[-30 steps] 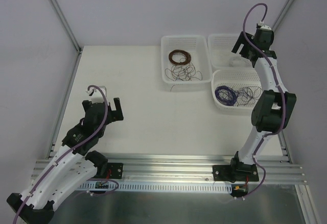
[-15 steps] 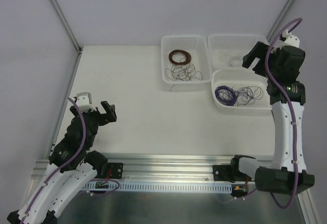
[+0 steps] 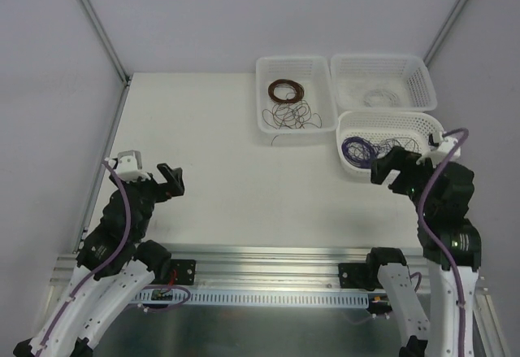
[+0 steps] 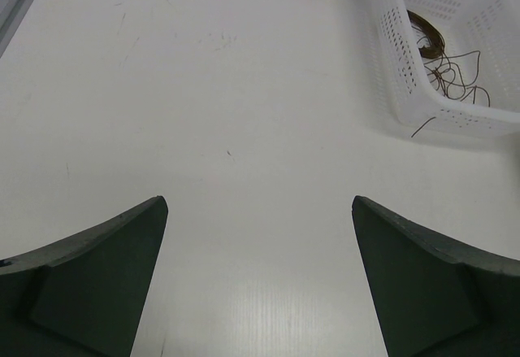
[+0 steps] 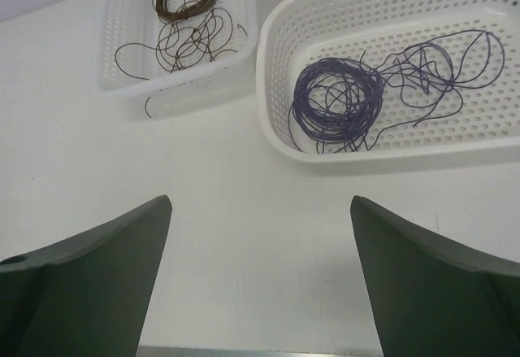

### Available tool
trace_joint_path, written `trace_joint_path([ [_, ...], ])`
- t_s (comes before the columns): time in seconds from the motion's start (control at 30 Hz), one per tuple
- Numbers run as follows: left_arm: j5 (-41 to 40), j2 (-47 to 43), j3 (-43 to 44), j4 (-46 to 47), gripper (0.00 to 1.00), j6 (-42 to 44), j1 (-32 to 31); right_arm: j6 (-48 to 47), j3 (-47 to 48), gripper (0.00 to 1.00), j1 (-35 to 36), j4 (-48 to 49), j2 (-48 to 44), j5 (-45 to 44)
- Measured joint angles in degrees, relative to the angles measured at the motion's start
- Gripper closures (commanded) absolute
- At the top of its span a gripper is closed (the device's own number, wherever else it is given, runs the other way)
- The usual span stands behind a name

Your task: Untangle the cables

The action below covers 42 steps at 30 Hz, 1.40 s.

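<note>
Lying loose in two white baskets toward the bench's far-right corner: purple cables (image 5: 392,68) in the nearer basket (image 5: 382,152) by the rt edge, dark cables (image 5: 183,44) in the far basket (image 5: 199,89). Left gripper (image 4: 258,202) & right gripper (image 5: 260,201) both spread wide over the bench.

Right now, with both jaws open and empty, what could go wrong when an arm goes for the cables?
The loose purple strands overlap the purple coil, so pulling may drag it or tighten knots. A brown wire end pokes through its basket and may snag, lifting it.
</note>
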<state>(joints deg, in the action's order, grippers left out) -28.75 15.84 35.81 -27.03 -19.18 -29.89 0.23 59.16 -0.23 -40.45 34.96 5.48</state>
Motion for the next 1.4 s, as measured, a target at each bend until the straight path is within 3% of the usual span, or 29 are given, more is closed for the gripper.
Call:
trace_joint_path([
  [0.23, -0.63, -4.55, -0.33, -0.22, 0.01, -1.05, 0.0, -3.02, -1.36, 0.03, 0.98, -6.84, -21.29, -6.95],
  [0.47, -3.39, -9.97, -1.49, -0.39, 0.01, -1.46, 0.0, -4.5, -2.93, 0.03, 1.9, -10.93, -34.75, -14.12],
  [0.67, -3.5, -15.45, -2.03, -0.85, 0.01, -1.4, 0.0, -5.22, -3.56, 0.03, 3.5, -11.45, -34.69, -16.76],
  [1.4, -6.27, -15.63, -2.95, -4.15, 0.01, -2.8, 0.0, -5.22, -6.19, 0.03, 3.93, -11.26, -34.69, -18.73],
])
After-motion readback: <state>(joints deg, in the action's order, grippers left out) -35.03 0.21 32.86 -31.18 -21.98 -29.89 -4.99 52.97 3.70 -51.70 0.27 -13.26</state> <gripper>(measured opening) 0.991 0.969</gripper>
